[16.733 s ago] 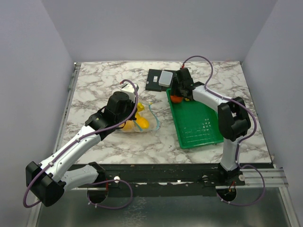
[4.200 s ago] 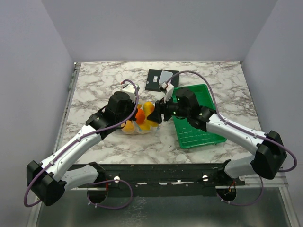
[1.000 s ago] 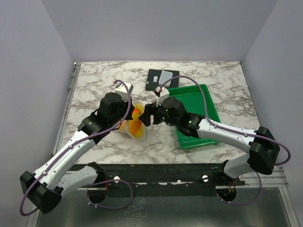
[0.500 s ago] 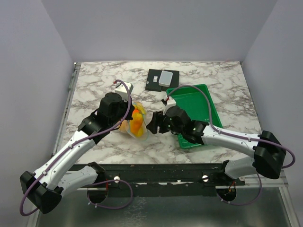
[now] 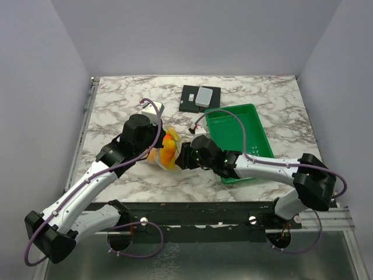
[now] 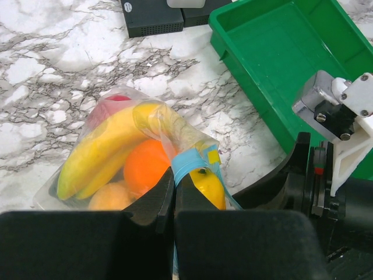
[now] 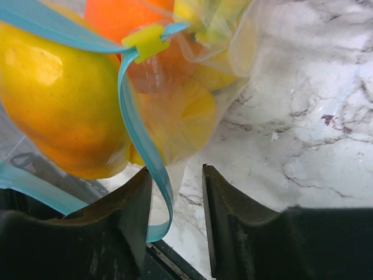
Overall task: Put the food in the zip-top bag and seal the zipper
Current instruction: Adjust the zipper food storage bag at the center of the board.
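Left gripper, top view: jaws together, pinching the mouth of the zip-top bag and holding it just toward 9 o'clock of table centre.
Right gripper, top view: pressing in at the bag's 3 o'clock side; jaw state is not showing here.
Green tray, top view: lying at 3 o'clock of the bag; no fruit is showing in the part the arm is not covering.
Left wrist, grip: fingers clamping on the zipper, just beside its yellow slider.
Left wrist, food: banana bunch, orange one and red one are sitting inside the film; yellow round one is bulging at the mouth, toward 5 o'clock.
Right wrist, grip: jaws standing apart, gripping nothing; the zipper is hanging down between them, close against the 9 o'clock finger.
Right wrist, mouth: gaping, with the zipper looping around the yellow round one.
Progress, as judged: loading is looking finished and sealing is not yet begun; the bulging fruit is likely needing to settle deeper before the strip can be pressed shut.
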